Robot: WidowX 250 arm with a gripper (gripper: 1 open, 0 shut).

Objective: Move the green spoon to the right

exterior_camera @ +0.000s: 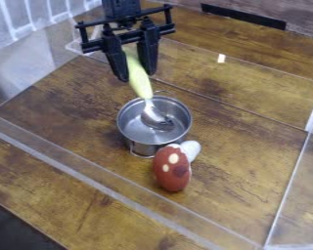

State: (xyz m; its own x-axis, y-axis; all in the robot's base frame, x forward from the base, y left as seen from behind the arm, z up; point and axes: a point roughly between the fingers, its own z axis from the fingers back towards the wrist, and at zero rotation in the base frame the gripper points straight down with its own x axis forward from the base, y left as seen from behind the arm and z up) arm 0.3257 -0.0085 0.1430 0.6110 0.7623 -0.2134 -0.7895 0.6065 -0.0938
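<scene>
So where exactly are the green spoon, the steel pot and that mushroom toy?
green spoon (pixel 138 74): camera view, on its yellow-green handle below the gripper.
steel pot (pixel 130 130): camera view, on its left outer wall.
mushroom toy (pixel 171 172): camera view, on its red-brown cap.

We see the black robot arm (pixel 120 8) cut off by the top edge, so only its lowest part and the black gripper (pixel 130 47) show. The gripper's fingers (pixel 117 49) hide the upper end of the thick yellow-green handle of the green spoon (pixel 140 76), and we cannot make out where the pads press. The spoon's small silver bowl blends into the shiny inside of the round steel pot (pixel 154 122); we cannot tell whether it touches the pot. The red-brown mushroom-like toy (pixel 172 168) covers part of the pot's near wall. The wooden tabletop (pixel 67 127) runs out of view on every side.
</scene>
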